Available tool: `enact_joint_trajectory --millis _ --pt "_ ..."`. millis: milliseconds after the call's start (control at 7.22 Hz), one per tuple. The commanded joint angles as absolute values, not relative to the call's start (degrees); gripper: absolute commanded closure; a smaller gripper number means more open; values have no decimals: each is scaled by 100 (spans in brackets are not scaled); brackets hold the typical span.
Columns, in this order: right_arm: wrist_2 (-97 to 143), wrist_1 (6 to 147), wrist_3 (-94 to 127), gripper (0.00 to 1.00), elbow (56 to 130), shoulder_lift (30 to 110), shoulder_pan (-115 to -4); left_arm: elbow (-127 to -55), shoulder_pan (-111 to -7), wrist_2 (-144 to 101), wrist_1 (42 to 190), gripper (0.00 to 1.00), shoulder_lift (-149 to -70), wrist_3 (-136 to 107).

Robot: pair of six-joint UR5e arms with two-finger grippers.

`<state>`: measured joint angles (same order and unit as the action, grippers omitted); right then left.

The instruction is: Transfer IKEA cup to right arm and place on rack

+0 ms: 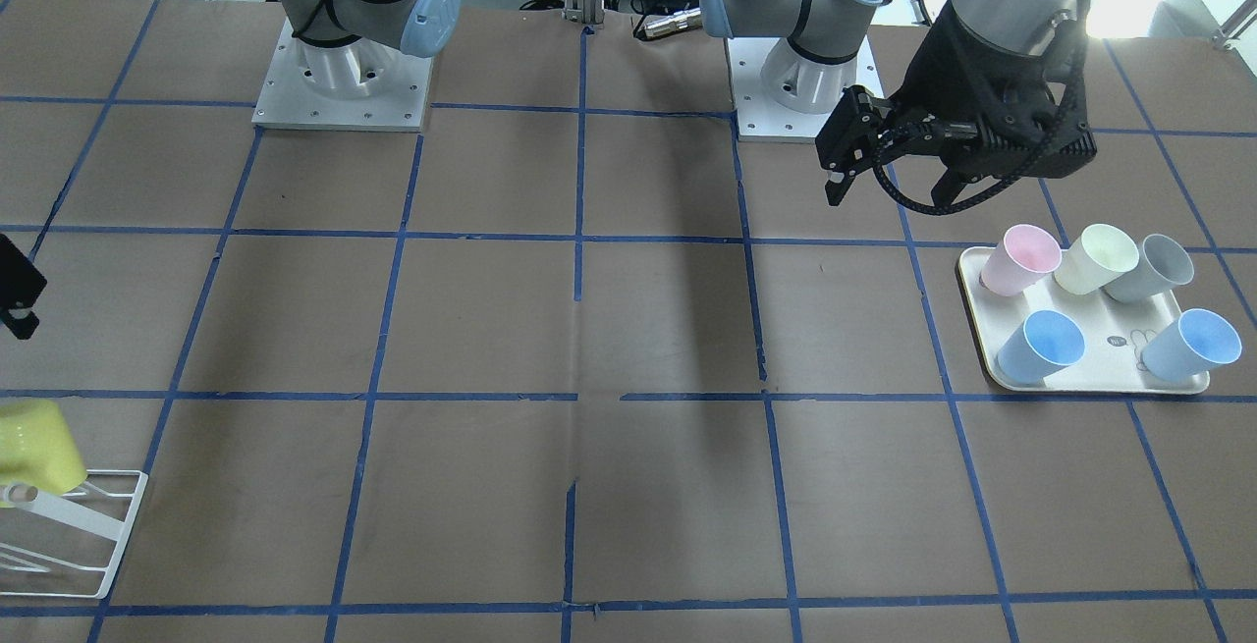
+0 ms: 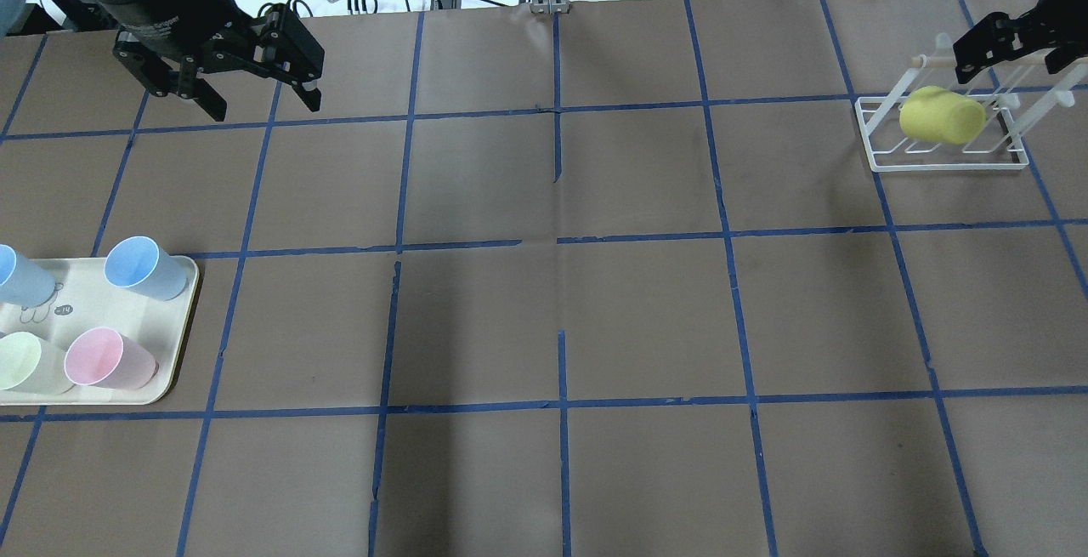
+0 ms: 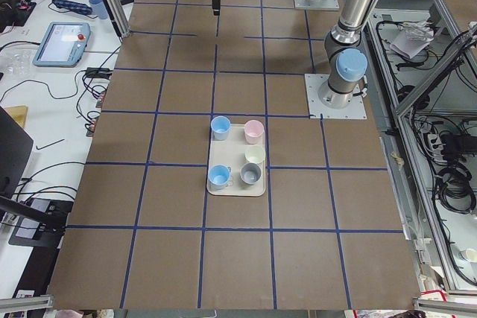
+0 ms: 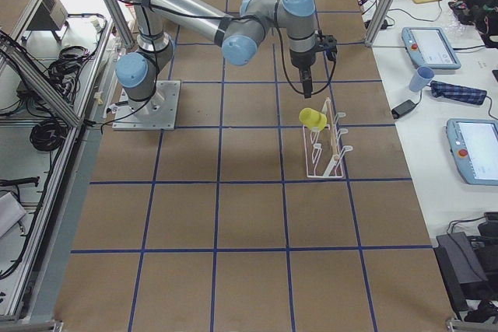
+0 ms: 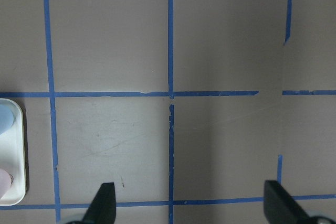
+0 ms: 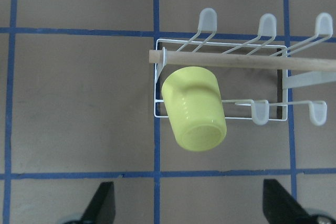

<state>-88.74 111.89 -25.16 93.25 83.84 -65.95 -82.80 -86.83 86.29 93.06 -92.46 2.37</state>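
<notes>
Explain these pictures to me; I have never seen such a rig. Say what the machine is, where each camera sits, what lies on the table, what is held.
Two robot arms stand on a brown table taped in blue squares. Four pictures come from fixed cameras: one facing the robot, one above the table, one at each table end. Two come from wrist cameras looking down past each tool. The yellow cup hangs on the white rack. A cream tray holds five pastel cups. The left tool and the right tool are both open and hold nothing.
</notes>
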Motion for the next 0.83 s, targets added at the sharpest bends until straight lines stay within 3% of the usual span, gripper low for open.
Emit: enact_joint_trajectory --millis 0,416,693 --pt "-8859 9929 -2461 0 9229 8910 -6923 -8279 -8684 8640 9308 0 -9246 246" --pt "-8895 8966 -1340 0 9071 9237 -7767 -8288 -8684 8745 9343 0 -9237 272" --pt "-8920 8719 -356 0 9035 9229 -8888 -8306 -8684 8736 9343 0 -9229 281"
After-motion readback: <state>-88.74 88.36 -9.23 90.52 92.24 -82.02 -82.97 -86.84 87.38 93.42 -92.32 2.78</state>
